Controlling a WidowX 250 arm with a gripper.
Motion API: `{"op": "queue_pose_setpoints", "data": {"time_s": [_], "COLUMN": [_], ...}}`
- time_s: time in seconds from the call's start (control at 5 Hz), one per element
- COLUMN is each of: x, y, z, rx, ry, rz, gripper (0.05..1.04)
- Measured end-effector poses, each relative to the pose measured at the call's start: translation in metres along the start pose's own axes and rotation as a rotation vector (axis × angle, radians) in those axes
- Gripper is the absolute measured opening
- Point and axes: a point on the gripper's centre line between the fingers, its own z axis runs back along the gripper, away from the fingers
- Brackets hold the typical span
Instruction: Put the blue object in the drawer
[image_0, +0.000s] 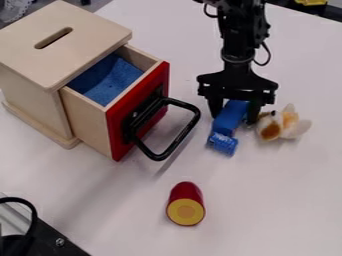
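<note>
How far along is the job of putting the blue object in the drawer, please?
The drawer already stands open. The gripper is at the blue object, outside the drawer; whether it has a firm hold is unclear. Carrying the object over and releasing it inside remain.

The top edge crops the arm (238, 37); the hand (234, 117) partly hides the blue object (229, 119).

And it's a robotics lab we're in, by the look of it: a black, jointed metal robot arm (238, 42) with thin black looped cables (268, 54) hangs over a smooth white tabletop (267, 200). Down at the lower left, cut off by the edge, there's black-and-silver hardware (48, 234), perhaps an equipment frame.
</note>
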Motion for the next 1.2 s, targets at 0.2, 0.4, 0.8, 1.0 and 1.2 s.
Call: {"op": "queue_pose_setpoints", "data": {"time_s": [0.2,0.4,0.8,1.0,1.2], "x": [-0.001,-0.003,-0.003,-0.003,-0.006], "y": [0.001,0.004,0.014,0.022,0.036], "z": [-0.001,0.0,0.039,0.061,0.083], "rx": [0.011,0.028,0.042,0.02,0.007], "ry": [-0.006,-0.005,-0.062,-0.062,-0.051], "rz": [0.005,0.014,0.03,0.0,-0.043], "gripper": [0.587,0.587,0.587,0.587,0.587]}}
